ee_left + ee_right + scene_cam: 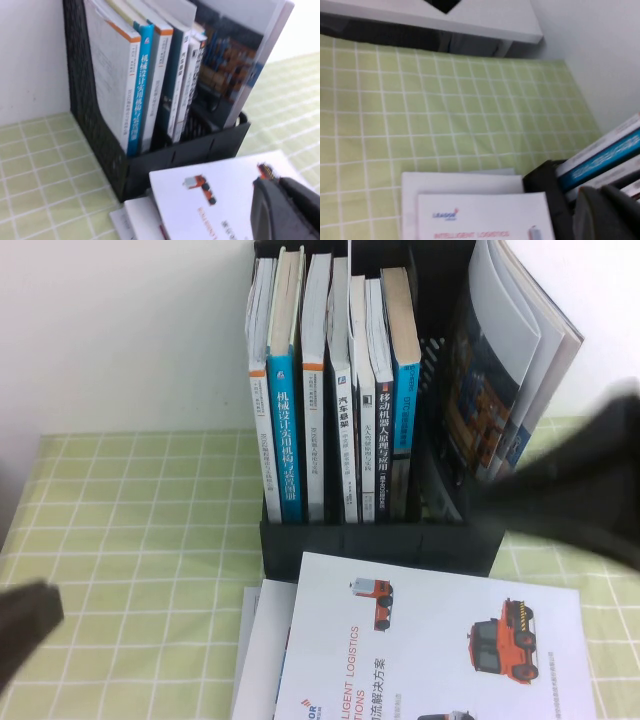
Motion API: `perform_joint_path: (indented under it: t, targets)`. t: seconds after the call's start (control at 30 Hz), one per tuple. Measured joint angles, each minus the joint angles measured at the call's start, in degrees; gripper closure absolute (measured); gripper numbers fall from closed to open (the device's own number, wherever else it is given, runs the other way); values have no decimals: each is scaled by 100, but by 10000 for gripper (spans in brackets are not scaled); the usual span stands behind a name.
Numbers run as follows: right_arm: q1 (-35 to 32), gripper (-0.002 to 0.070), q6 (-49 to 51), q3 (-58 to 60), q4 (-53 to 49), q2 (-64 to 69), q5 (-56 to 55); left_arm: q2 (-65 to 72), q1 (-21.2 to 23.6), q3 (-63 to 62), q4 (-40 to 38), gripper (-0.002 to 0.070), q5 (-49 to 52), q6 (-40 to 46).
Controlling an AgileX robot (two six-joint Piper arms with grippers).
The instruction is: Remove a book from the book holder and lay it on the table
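The book (pixel 430 640), white with small red truck pictures and "LOGISTICS" lettering, lies flat on the green checked table (pixel 130 540) just in front of the black book holder (pixel 380 540). It also shows in the left wrist view (pixel 215 200) and in the right wrist view (pixel 485 220). My left gripper (pixel 25 625) hangs at the near left, apart from the book, shut and empty; it also shows in its wrist view (pixel 267 182). My right gripper (pixel 500 502) hovers blurred over the holder's right end, shut and empty; its wrist view (pixel 600 192) shows it above the holder (pixel 545 185).
Several upright books, some blue-spined (pixel 287 430), fill the holder's left slots. A thin magazine (pixel 500 360) leans in its right slot. Another white booklet (pixel 262 640) lies under the book. A white wall stands behind.
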Motion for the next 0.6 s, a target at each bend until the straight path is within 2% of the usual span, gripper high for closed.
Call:
perform_joint_path:
  t: [0.17, 0.37, 0.6]
  targets:
    - [-227, 673, 129, 1954, 475, -678, -1199, -978, 0, 1382, -385, 678, -755, 36]
    - [-486, 675, 624, 4121, 662, -1649, -3272, -1222, 0, 2279, -424, 678, -922, 278]
    - [-954, 675, 1077, 5527, 683, -2062, -3666, -1222, 0, 2378, -473, 678, -1039, 370]
